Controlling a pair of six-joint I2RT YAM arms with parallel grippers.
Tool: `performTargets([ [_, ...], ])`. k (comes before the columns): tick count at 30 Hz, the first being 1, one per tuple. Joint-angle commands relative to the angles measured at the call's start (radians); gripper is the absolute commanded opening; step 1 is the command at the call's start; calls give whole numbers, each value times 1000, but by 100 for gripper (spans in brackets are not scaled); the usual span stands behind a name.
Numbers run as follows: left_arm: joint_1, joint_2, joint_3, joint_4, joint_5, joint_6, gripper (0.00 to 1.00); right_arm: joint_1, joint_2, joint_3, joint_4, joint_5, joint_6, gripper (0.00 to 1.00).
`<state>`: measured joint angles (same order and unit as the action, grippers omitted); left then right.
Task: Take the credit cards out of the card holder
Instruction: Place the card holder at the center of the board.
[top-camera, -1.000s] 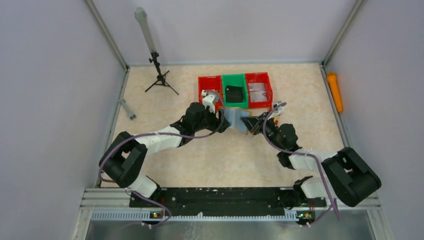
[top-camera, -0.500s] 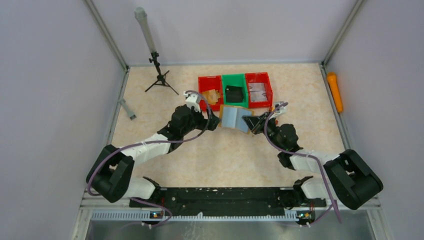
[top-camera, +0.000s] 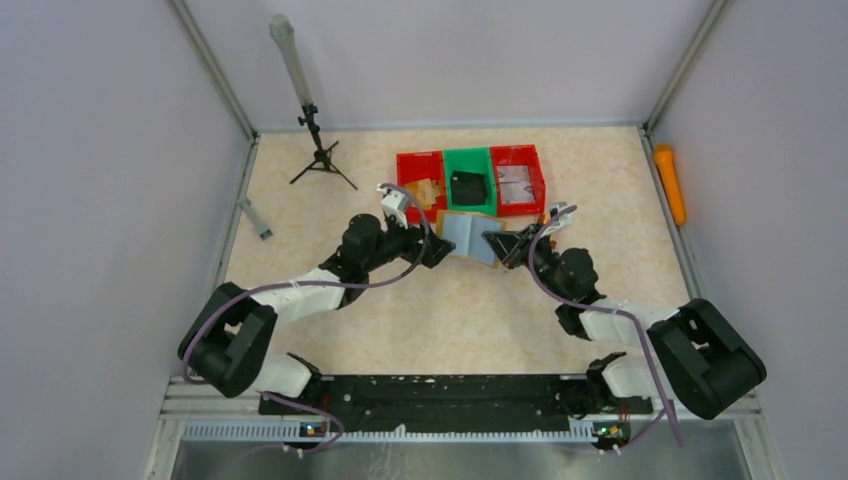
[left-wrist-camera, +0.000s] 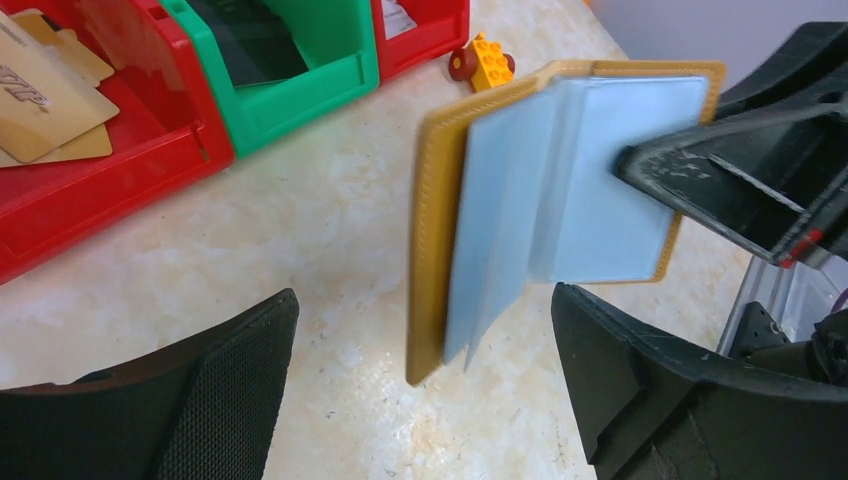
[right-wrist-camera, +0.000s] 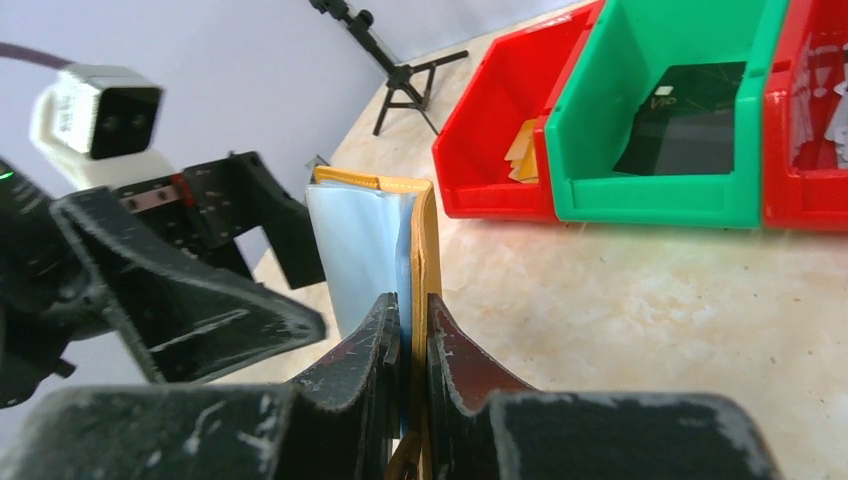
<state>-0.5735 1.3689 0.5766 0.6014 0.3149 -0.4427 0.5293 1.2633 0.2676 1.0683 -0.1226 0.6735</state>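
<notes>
Card holder (left-wrist-camera: 560, 200) hangs clear of the table (left-wrist-camera: 300, 250), upright & fanned open, just in front of the bins, btwn the two grippers. R gripper (right-wrist-camera: 408, 320) has its jaws nearly closed on one edge of it, brown cover plus a sleeve or so pinched. That pinch is the only thing keeping it up. L gripper (left-wrist-camera: 422, 292) is spread wide w/ nothing in it, one finger each side of the holder's free edge, not touching.

Risks, as I judge them:
- Thin edge pinch: if L pulls hard on a card or sleeve, the holder could twist or slip out of R's jaws & drop.
- L closing where it is would prob. catch cover + sleeves together, not a single card, so nothing comes out.
- Grippers sit v. near each other; a small misjudged move could knock fingers together or bump the holder.
- Sleeves look floppy & shiny, so a grip could slide.

Looks: mustard-brown stitched cover, pale blue-grey glossy sleeves fanned like pages. No card edge shows in the visible sleeves; can't tell if any remain inside. Tan credit cards (left-wrist-camera: 45, 95) lie in the red bin (left-wrist-camera: 120, 190) on the left. The green bin (left-wrist-camera: 300, 105) beside it holds a black card (right-wrist-camera: 690, 130).
</notes>
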Motion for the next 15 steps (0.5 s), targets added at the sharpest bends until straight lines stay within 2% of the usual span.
performTargets([
  [1,4,70,93,-40,31,2,99,11,8,-8,133,-66,8,4],
  [5,9,78,96,-40,34,-2,97,11,27,0,155,-99,21,3],
  [8,16,75,91,-26,56,-7,92,11,45,5,166,-118,29,3],
  [13,24,87,74,63,140,-41,73,11,66,17,175,-155,31,5],
  [15,25,101,82,66,154,-51,60,11,73,20,175,-163,31,5],
])
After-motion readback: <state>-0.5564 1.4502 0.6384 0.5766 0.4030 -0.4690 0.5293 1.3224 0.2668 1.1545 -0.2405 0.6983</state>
